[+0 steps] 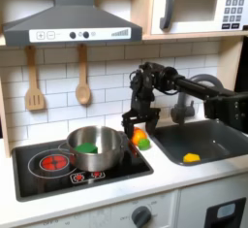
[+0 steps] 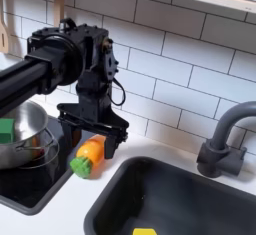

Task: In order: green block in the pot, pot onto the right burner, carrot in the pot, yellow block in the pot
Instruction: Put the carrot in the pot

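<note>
Grey sink (image 1: 225, 135) sits at the front right of the counter in the first exterior view, w/ the yellow block (image 1: 191, 157) lying on its floor near the front edge. In the second exterior view a sliver of yellow shows at the sink's (image 2: 120, 194) near rim, bottom edge of frame.

Silver pot (image 1: 95, 146) stands on the black cooktop (image 1: 58, 174), roughly mid-cooktop in the first exterior view; the red ring burner (image 1: 44, 161) is just beside it toward the cooktop's left edge. Green block (image 1: 87, 147) lies inside the pot. In the second exterior view the pot (image 2: 22, 134) is at the frame's left edge w/ the green block (image 2: 6, 131) inside.

Carrot (image 2: 88, 155) lies on the counter strip between the cooktop's right edge and the sink, green tip toward the front. Gripper (image 2: 93, 131) hangs right over it, fingers apart and straddling the orange body; cannot tell if they touch it. Same in the first exterior view: gripper (image 1: 138, 127) low over the carrot (image 1: 141, 138), arm reaching in from the right.

Farther back: faucet (image 2: 222, 139) behind the sink, white tile wall (image 2: 190, 79), two wooden utensils (image 1: 83, 75) hanging, range hood (image 1: 70, 23), microwave (image 1: 201, 4) top right.
</note>
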`<state>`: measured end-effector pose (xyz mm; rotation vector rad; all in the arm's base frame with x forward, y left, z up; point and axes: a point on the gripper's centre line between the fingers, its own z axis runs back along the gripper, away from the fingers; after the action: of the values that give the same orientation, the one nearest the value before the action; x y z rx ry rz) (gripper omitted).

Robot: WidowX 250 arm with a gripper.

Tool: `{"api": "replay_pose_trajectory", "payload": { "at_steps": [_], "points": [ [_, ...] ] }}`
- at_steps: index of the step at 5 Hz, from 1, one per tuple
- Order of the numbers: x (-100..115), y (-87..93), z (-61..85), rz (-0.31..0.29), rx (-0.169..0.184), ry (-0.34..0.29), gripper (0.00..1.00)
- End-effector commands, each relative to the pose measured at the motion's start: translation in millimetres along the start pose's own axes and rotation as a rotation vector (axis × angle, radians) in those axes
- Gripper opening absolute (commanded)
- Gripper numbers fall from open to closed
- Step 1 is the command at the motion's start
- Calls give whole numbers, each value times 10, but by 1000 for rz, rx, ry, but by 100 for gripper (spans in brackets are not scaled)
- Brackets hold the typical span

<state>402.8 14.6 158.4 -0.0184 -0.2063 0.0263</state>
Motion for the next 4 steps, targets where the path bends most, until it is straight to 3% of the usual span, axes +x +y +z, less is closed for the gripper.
{"api": "replay_pose_trajectory", "payload": {
  "at_steps": [1, 2, 4],
  "points": [
    [-9, 41, -137, -4, 1, 35, 100],
    [-7, 23, -180, -7, 3, 46, 0],
    [-45, 14, -82, -4, -2, 27, 0]
  ]
}}
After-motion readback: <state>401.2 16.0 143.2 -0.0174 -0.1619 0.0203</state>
